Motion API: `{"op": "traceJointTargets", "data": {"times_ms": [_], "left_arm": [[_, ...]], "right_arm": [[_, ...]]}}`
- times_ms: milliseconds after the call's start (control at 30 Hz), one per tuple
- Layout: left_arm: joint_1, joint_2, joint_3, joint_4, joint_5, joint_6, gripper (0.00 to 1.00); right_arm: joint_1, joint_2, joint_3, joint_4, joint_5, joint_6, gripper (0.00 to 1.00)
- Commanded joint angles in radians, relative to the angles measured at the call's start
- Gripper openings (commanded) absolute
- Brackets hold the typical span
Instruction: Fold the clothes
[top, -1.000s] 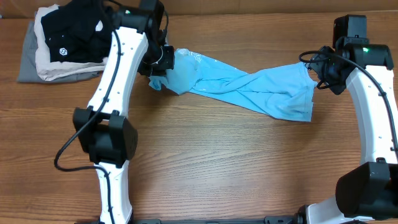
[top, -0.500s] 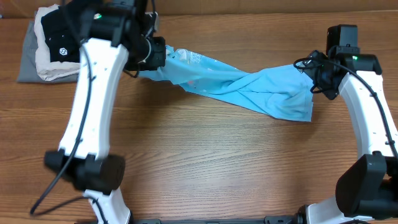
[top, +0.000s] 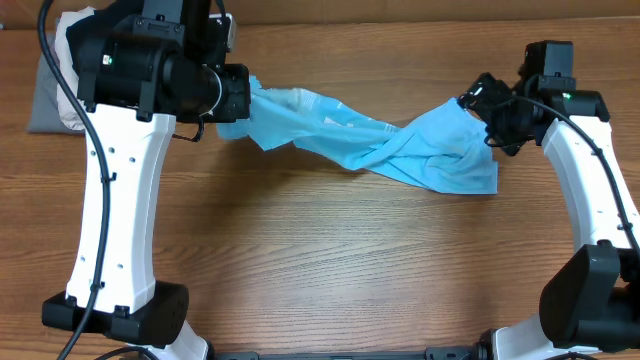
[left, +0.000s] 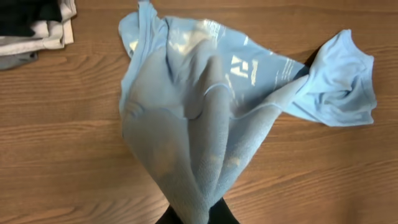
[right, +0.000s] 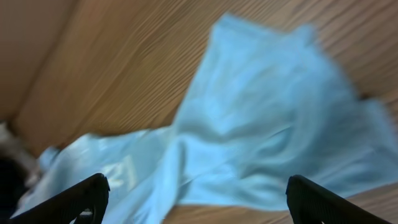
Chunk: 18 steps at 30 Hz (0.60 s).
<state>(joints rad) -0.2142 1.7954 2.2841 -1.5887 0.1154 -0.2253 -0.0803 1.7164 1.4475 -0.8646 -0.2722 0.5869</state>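
Overhead view: sky-blue T-shirt lying twisted across the table, one pincer gripping it, the other gaping

I am clamping my left pincer (top: 243, 103) tight on one end of the T-shirt (top: 385, 150). My left wrist view is showing the cloth (left: 205, 124) narrowing into a bunch and running straight down between my dark fingertips at the bottom edge (left: 196, 216), with the jaws pressing together on it. From there the fabric is fanning out over the wooden table (top: 330, 270), and white printed lettering (left: 239, 67) is showing on the upper fold.

From above, the shirt is stretching from my left pincer toward the right side of the table, twisting like a rope around its middle and spreading into a flat, wider patch at its right end.

I am holding my right pincer (top: 476, 100) wide, just at the upper corner of that right-hand patch. In my right wrist view the two black fingers (right: 74, 199) are standing far apart at the lower corners, and nothing is sitting between them (right: 196, 205); the blue cloth (right: 249, 124) is lying beyond them on the wood. That picture is blurring, so I cannot tell whether my fingertips are touching the fabric.

A stack of folded garments (top: 45, 100) is resting at the far left corner of the table, well apart from the shirt's right end and partly hiding under my left arm. My left wrist view is catching its edge (left: 34, 28) in the top left corner.
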Motion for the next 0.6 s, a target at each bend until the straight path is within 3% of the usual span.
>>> {"op": "traceJointTargets", "data": {"times_ms": [0, 300, 567], "left_arm": [[0.006, -0.011, 0.018, 0.027, -0.013, 0.008, 0.04], [0.006, -0.021, 0.062, 0.084, 0.000, -0.019, 0.04], [0.007, -0.027, 0.294, 0.077, 0.009, -0.023, 0.04]], "right_arm": [[0.042, 0.003, -0.029, 0.016, -0.220, -0.008, 0.94], [0.236, 0.003, -0.132, 0.246, -0.244, 0.253, 0.94], [0.367, 0.003, -0.153, 0.406, -0.246, 0.453, 0.95]]}}
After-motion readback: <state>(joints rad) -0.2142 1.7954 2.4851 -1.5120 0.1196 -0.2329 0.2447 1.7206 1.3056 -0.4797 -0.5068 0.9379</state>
